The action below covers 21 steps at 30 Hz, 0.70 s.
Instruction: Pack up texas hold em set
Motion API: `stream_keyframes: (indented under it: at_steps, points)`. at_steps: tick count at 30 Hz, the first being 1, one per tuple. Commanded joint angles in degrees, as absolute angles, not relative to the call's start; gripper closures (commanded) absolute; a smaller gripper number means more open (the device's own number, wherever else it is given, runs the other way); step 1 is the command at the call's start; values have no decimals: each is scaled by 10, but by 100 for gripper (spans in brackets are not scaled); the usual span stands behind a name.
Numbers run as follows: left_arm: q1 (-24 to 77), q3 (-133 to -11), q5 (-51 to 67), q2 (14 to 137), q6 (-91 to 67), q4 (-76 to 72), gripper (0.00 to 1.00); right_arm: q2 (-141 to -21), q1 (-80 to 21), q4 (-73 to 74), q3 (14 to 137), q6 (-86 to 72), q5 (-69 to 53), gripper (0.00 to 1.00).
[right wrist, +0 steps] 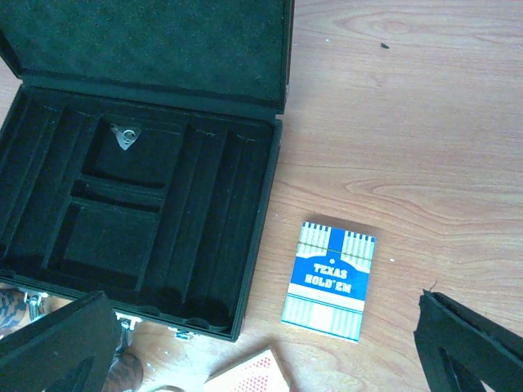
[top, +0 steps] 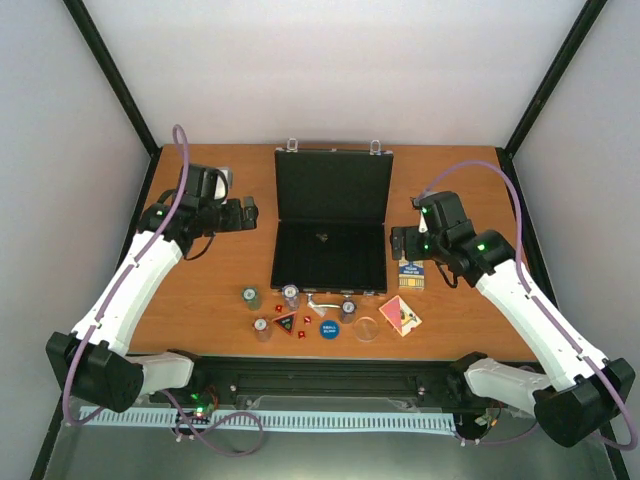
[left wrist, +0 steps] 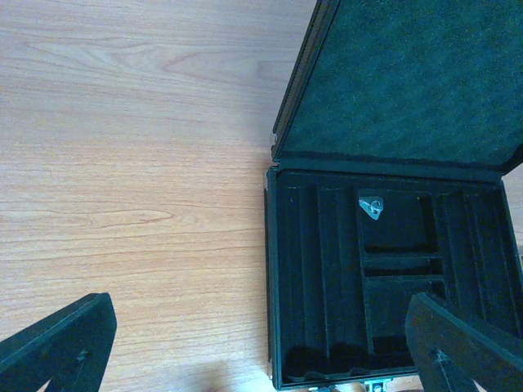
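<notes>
Top external: briefcase (top: 331,250) lid up; left fingers (left wrist: 57,347), right fingers (right wrist: 470,347) wide apart, empty.

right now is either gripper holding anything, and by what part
Nothing is held: the left gripper and the right gripper are both open and empty.

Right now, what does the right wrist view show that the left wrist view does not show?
Only the right wrist view: the blue card deck lying flat on the table, apart from the black case, and a corner of a red-backed deck at the bottom edge. Only the left wrist view: a wide stretch of bare wood left of the case. Both: the case open, its compartments empty except for a small silver piece in one pocket.
</notes>
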<state>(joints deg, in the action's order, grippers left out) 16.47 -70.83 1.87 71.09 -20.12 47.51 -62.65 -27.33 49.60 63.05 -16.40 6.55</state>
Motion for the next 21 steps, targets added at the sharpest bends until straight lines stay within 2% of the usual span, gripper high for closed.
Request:
stream_keyframes:
  at_steps: [1,6,14,18,21]
  points:
    - [166,-737,15,712,-187,483,0,-611,-279,485,639,-173,79,0]
    - [166,-742,18,714,-184,484,0,-574,-278,467,624,-166,94,0]
    - [166,-753,13,717,-182,491,0,-571,-279,474,617,-132,46,0]
    - [167,-751,21,724,-187,491,0,-611,-288,501,603,-151,-4,11]
    - [166,-746,19,722,-192,488,0,-622,-336,490,575,-179,-17,16]
